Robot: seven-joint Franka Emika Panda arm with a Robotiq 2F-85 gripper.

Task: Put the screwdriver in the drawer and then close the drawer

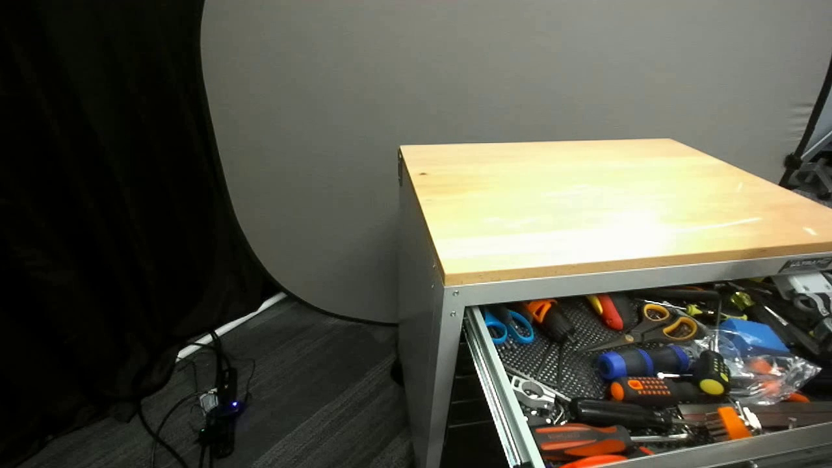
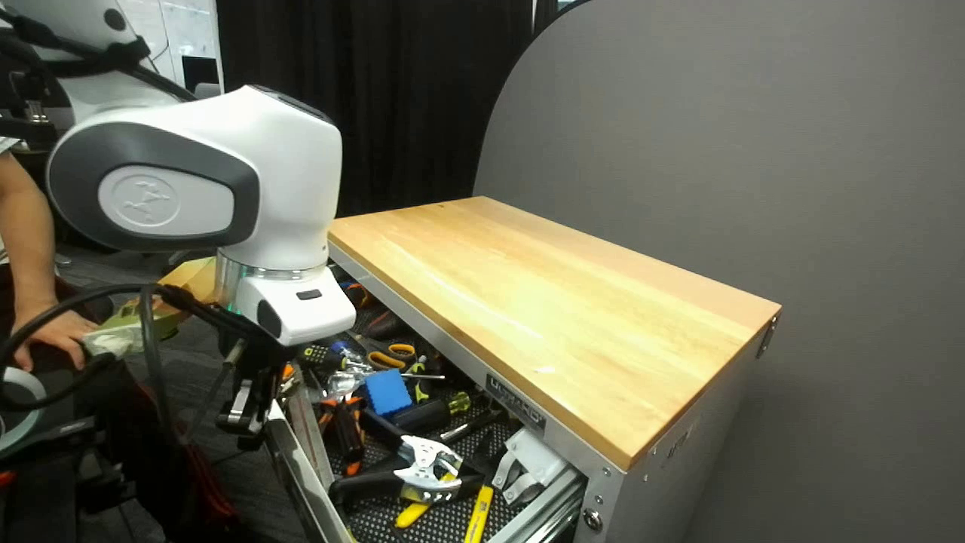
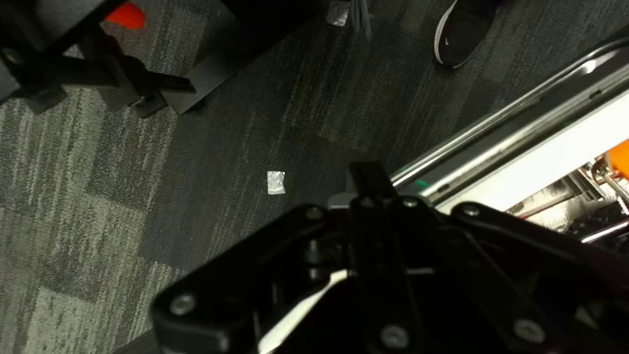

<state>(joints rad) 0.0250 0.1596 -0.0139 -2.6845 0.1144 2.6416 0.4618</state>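
The drawer (image 1: 734, 450) is pulled open and full of tools; its front wall also shows in an exterior view (image 2: 305, 475) and in the wrist view (image 3: 545, 162). A stubby black-and-yellow handle, which looks like the screwdriver (image 1: 712, 373), lies inside among other tools; it also shows in an exterior view (image 2: 323, 356). My gripper (image 2: 247, 426) points down just outside the drawer's front. In the wrist view its fingers (image 3: 369, 179) are together at the drawer's front edge, with nothing seen between them. Whether they touch the drawer cannot be told.
The wooden tabletop (image 2: 558, 302) overhangs the drawer's back. Inside are scissors (image 1: 656, 328), a blue block (image 2: 387, 392) and a spring clamp (image 2: 430, 464). A person's arm (image 2: 30, 249) is behind my arm. A shoe (image 3: 464, 34) stands on the floor.
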